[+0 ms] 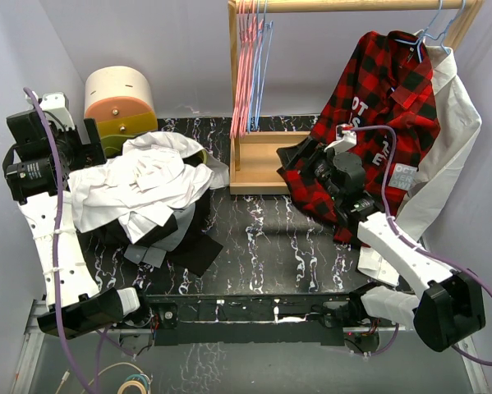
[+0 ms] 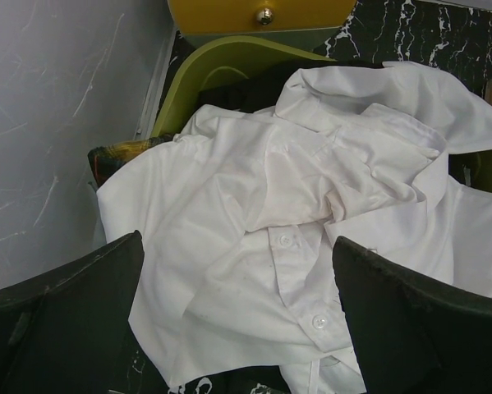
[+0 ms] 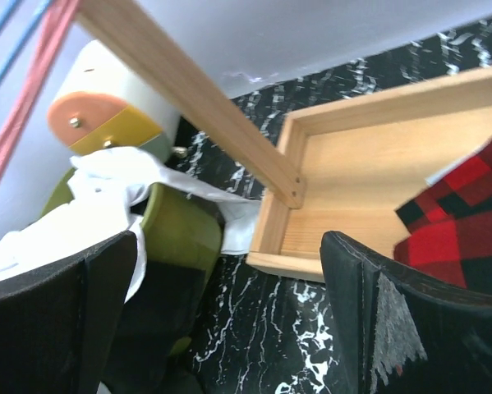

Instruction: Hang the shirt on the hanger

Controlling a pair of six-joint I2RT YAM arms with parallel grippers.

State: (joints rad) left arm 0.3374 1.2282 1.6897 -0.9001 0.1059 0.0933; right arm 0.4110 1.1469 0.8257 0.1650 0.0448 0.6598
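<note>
The left fingers (image 2: 65,320) stand spread wide and empty directly over the white shirt (image 2: 254,205), which lies crumpled on a heap at the left of the worktop (image 1: 262,238), its button placket running down between them. The right fingers (image 3: 402,328), equally spread and empty, face the wooden rack (image 1: 258,164), where the light blue hanger (image 1: 267,57) hangs well apart from the shirt. The left arm is plainly nearer.

The left arm (image 1: 55,246) rises along the left side and folds at the far end, its wrist turned inward. The left hand (image 2: 236,246) points down and rightward, fingers (image 2: 65,312) spread wide, holding nothing. The right arm (image 1: 397,246) reaches from the near right toward the far middle. The right hand (image 3: 229,246) gapes just as wide, empty.
</note>
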